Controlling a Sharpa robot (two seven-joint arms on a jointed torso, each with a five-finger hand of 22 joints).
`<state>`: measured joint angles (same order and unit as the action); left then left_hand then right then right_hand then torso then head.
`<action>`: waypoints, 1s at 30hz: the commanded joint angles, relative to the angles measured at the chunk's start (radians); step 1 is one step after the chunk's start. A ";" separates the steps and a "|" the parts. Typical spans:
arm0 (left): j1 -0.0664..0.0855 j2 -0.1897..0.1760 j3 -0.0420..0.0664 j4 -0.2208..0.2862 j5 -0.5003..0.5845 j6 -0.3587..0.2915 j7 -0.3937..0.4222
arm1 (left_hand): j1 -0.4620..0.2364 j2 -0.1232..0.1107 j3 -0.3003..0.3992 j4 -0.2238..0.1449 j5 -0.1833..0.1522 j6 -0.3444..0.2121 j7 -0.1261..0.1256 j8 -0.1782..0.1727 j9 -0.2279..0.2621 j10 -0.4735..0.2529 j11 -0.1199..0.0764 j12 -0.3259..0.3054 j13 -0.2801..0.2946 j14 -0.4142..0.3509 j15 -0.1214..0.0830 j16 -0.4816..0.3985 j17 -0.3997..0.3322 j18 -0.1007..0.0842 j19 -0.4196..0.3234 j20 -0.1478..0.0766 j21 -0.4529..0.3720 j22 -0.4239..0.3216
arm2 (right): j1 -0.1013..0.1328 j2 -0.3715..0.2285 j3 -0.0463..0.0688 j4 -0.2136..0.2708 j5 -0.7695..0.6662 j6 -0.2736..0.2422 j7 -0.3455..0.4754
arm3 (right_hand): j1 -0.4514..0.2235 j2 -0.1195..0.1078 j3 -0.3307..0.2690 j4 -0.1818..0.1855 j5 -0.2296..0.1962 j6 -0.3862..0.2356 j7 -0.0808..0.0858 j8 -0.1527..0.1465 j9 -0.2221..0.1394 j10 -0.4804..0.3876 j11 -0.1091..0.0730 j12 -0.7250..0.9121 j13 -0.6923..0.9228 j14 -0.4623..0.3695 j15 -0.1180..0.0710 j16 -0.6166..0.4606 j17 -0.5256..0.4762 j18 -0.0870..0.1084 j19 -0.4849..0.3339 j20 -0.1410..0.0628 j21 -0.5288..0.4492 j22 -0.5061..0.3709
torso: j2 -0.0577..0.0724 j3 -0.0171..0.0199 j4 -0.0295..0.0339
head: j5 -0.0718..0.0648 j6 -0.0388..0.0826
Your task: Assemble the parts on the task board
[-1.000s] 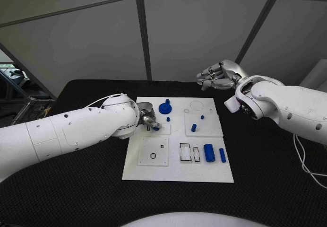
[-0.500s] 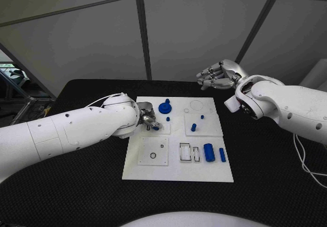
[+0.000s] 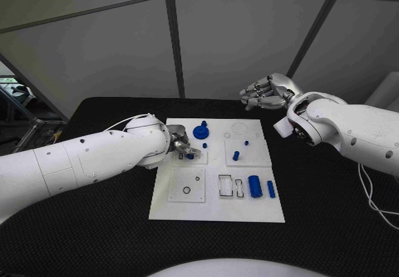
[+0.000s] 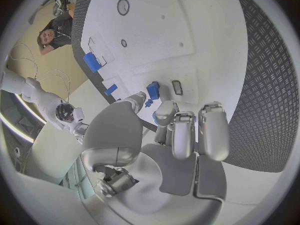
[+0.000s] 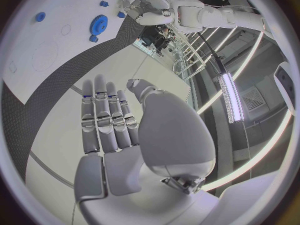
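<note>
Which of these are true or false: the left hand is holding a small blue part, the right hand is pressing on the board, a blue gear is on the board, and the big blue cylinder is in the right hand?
1. The left hand holds a small blue part. False: it is letting go of the part, which stands in the white plate.
2. The right hand presses on the board. False: it is raised beyond the board's far edge, holding nothing.
3. A blue gear is on the board. True.
4. The big blue cylinder is in the right hand. False: it lies on the board's near right part.
</note>
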<state>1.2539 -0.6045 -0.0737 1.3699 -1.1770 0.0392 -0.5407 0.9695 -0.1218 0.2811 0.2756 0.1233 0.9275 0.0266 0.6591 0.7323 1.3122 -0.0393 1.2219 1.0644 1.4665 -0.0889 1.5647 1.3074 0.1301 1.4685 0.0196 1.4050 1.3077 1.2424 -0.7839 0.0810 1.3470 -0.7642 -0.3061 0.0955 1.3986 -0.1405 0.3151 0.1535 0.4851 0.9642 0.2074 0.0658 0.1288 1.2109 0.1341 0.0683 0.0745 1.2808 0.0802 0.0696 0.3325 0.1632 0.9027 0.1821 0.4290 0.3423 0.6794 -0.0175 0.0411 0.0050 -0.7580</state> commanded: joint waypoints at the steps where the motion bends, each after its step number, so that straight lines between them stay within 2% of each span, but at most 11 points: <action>1: 0.001 0.001 0.000 -0.002 -0.003 -0.010 -0.004 | -0.011 0.007 -0.034 0.013 -0.003 0.009 -0.001 -0.005 -0.001 0.009 -0.002 0.009 0.003 0.104 -0.009 0.006 0.263 -0.082 0.028 -0.008 0.005 0.051 | 0.002 0.001 0.000 0.001 0.000 0.009 0.002 | -0.004 -0.009 0.003 0.003 0.003 -0.006 0.000 0.001 0.001 -0.008 -0.001 0.006 -0.002 -0.008 -0.002 -0.006 -0.001 0.016 0.002 0.008 -0.006 -0.002 | 0.000 -0.0005 0.0005 | -0.001 0.000; 8: 0.001 0.002 0.001 -0.001 -0.003 -0.014 -0.003 | -0.013 0.018 -0.063 0.014 -0.003 0.012 -0.002 -0.005 -0.001 0.012 -0.003 0.012 0.008 0.104 -0.009 0.006 0.263 -0.083 0.030 -0.009 0.008 0.056 | 0.002 0.002 0.000 -0.002 0.000 0.011 0.001 | -0.007 -0.010 0.002 0.004 0.003 -0.007 0.000 0.001 0.001 -0.009 0.000 0.006 -0.002 -0.010 -0.001 -0.006 -0.002 0.016 0.001 0.008 -0.008 -0.002 | 0.001 0.0002 0.0009 | 0.000 -0.003; 30: 0.001 -0.008 0.002 0.017 -0.003 -0.005 -0.005 | -0.001 0.035 -0.083 0.012 0.000 0.016 -0.005 -0.003 0.000 0.017 -0.005 0.016 0.013 0.104 -0.011 0.006 0.263 -0.085 0.032 -0.010 0.012 0.063 | 0.001 0.006 0.000 -0.008 -0.001 0.015 0.001 | -0.008 -0.010 0.002 0.005 0.003 -0.007 0.000 0.001 0.001 -0.009 0.000 0.006 -0.002 -0.010 -0.001 -0.006 -0.002 0.016 0.000 0.009 -0.008 -0.003 | 0.000 0.0001 0.0001 | 0.001 -0.006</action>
<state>1.2535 -0.6119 -0.0726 1.3839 -1.1770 0.0320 -0.5407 0.9688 -0.0969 0.2054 0.2882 0.1234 0.9383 0.0231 0.6591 0.7324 1.3226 -0.0428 1.2330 1.0756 1.4652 -0.0946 1.5647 1.3074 0.1298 1.4648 0.0161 1.4137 1.3076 1.2421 -0.7790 0.0809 1.3384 -0.7644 -0.2987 0.0933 1.3946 -0.1444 0.3150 0.1534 0.4850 0.9642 0.2074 0.0658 0.1286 1.2110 0.1341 0.0683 0.0738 1.2773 0.0767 0.0696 0.3318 0.1632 0.9028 0.1821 0.4255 0.3415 0.6793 -0.0177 0.0418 0.0052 -0.7636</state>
